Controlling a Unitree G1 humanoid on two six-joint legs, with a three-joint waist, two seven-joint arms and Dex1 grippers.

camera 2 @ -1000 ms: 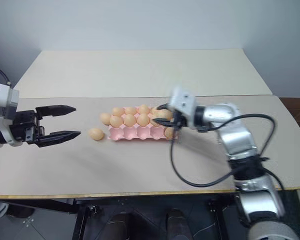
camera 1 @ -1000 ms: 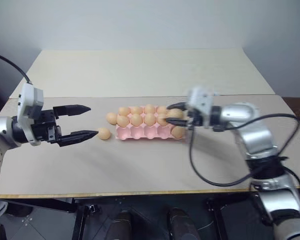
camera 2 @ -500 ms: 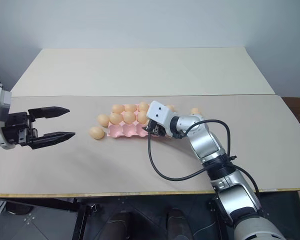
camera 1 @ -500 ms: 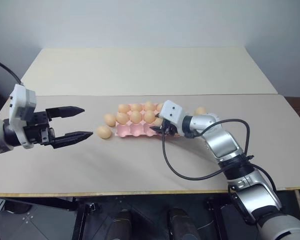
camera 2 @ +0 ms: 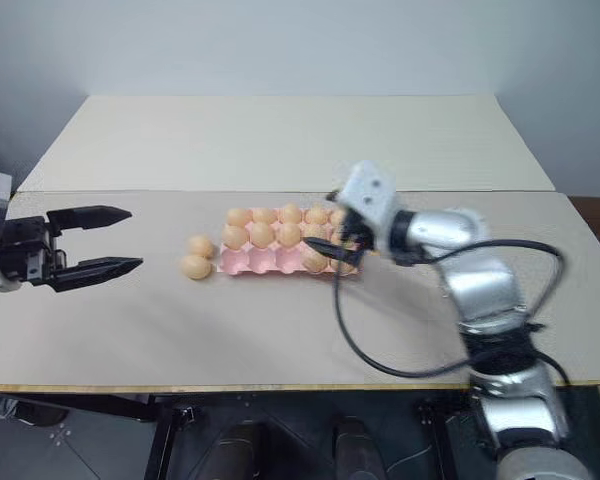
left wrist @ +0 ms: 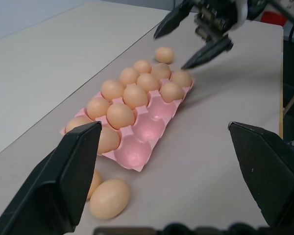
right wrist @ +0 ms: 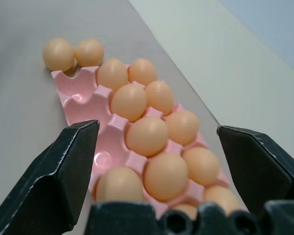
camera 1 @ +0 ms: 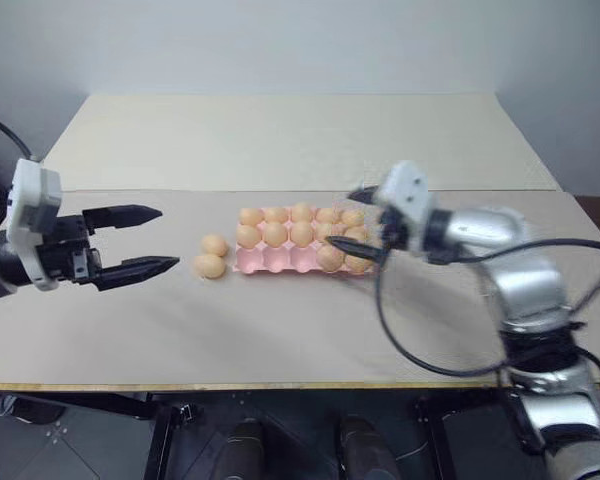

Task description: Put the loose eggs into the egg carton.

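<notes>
The pale-pink egg carton (camera 1: 276, 263) lies mid-table, its two far rows full of tan eggs. Its near row holds two eggs at the right end (left wrist: 172, 91), and the other cups (left wrist: 132, 152) are bare. Two loose eggs (camera 1: 209, 266) (camera 1: 214, 244) rest on the table just left of the carton. Another loose egg (left wrist: 165, 54) lies past its right end. My right gripper (camera 1: 342, 218) hangs open above the carton's right end, holding nothing. My left gripper (camera 1: 168, 237) is open and empty, a short way left of the two loose eggs.
The carton sits on a beige table (camera 1: 280, 330) that joins a second table (camera 1: 290, 140) behind it. The near edge (camera 1: 280, 385) runs along the front. A black cable (camera 1: 420, 350) loops from my right arm over the table.
My right gripper was shut on an egg at the carton's right end. It dipped to the near row, opened, and has drawn back up to the right. My left gripper has drifted a little to the left.
</notes>
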